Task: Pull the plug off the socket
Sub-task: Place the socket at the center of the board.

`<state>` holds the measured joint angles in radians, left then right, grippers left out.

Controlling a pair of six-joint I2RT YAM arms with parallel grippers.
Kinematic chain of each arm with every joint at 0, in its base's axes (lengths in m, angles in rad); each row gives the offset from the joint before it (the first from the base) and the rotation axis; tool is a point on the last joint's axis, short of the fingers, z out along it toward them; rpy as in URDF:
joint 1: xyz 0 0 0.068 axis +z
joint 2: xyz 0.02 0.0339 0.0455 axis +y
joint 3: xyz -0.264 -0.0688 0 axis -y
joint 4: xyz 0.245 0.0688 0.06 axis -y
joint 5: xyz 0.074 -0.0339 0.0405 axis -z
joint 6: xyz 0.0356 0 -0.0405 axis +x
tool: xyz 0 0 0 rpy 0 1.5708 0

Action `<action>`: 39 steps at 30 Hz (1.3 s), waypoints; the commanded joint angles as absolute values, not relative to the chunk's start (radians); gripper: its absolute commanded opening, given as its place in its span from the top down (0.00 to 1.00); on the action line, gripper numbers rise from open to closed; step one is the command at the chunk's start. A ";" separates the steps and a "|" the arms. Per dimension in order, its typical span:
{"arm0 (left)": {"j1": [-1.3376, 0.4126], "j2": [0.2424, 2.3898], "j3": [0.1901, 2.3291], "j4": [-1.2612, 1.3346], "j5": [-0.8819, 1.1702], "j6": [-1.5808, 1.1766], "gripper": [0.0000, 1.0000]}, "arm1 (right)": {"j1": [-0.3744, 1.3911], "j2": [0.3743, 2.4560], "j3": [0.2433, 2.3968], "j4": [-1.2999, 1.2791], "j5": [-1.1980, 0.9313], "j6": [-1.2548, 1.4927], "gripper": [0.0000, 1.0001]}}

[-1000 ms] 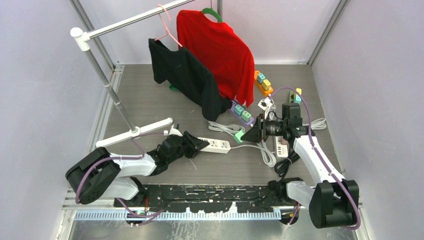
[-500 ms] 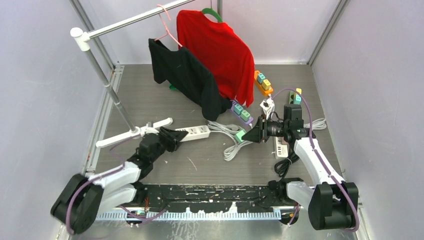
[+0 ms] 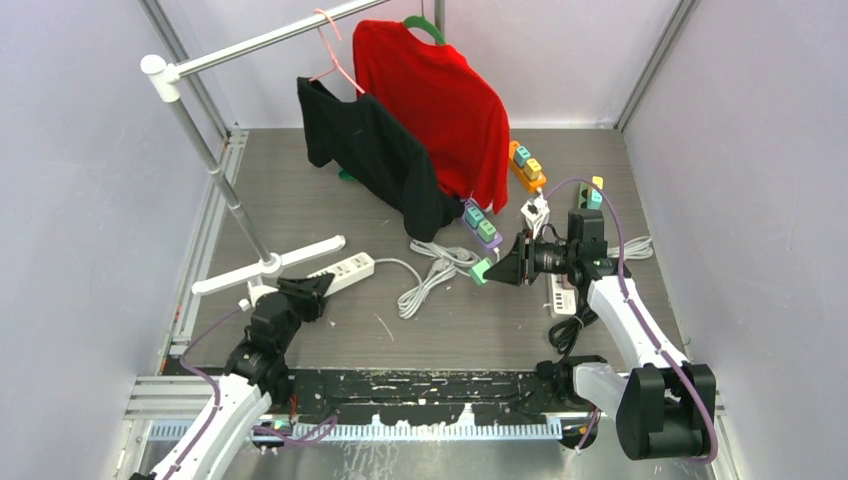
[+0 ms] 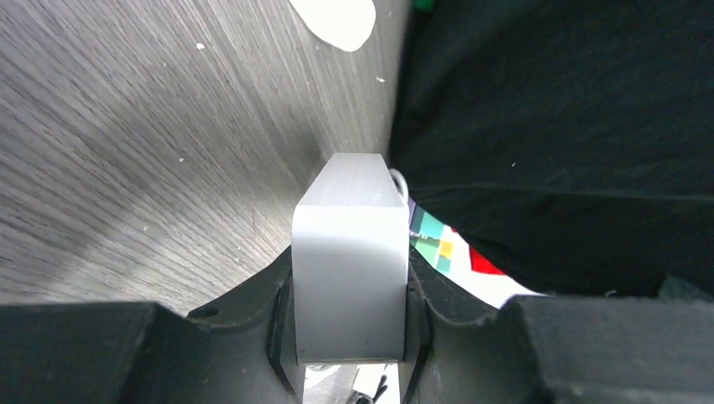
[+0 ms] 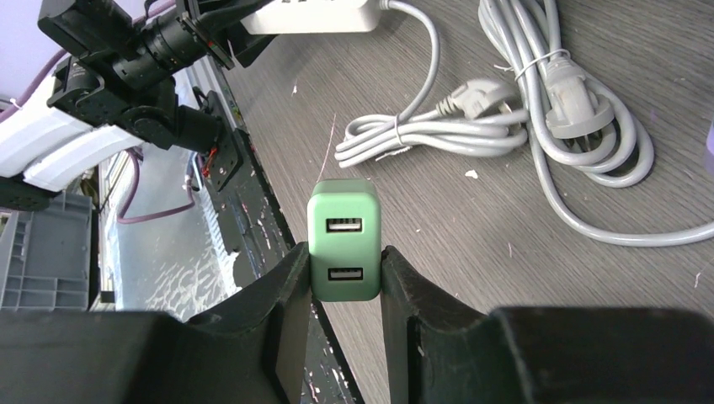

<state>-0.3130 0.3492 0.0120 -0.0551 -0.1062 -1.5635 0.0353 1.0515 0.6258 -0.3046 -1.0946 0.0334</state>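
Grey wood-grain bench (image 3: 300, 200), pale walls around. Found green plug (image 5: 343, 227) pinched between the fingers of the right tool (image 3: 490, 270), USB ports facing the wrist camera, just beside a coiled cord (image 3: 430, 275). Found the left tool (image 3: 315, 288) clamped on the near end of the white socket strip (image 3: 350, 268), well apart from the plug. Saw black shirt (image 3: 380, 160) and red shirt (image 3: 435, 100) hanging behind.

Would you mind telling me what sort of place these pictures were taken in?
Probably a robot lab's enclosed test cell: plain panel walls on metal framing, arms bolted at the table's edge, and mixed props, a clothes rail with shirts beside power strips.
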 commanded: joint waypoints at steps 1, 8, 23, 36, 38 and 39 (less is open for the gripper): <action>-0.303 0.270 0.006 -0.199 -0.217 -1.621 0.96 | 0.030 1.040 0.630 -0.251 -1.123 0.049 0.99; -0.292 0.369 0.007 -0.152 -0.218 -1.619 0.86 | 0.029 1.041 0.630 -0.242 -1.127 0.061 0.99; -0.283 0.698 0.208 -0.439 -0.115 -1.585 0.28 | 0.019 1.021 0.626 -0.241 -1.131 0.068 0.99; -0.284 0.573 0.395 -0.882 -0.097 -1.554 0.00 | 0.011 1.032 0.624 -0.238 -1.131 0.067 0.98; -0.285 0.589 0.437 -0.895 -0.073 -1.493 0.00 | 0.009 1.035 0.624 -0.237 -1.132 0.067 0.98; -0.284 0.598 0.460 -0.888 -0.055 -1.456 0.00 | 0.010 1.037 0.624 -0.238 -1.131 0.068 0.98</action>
<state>-0.2867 0.5816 0.3599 -0.8009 -0.0956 -1.5707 0.0147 1.0512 0.6159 -0.2836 -1.1015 0.0593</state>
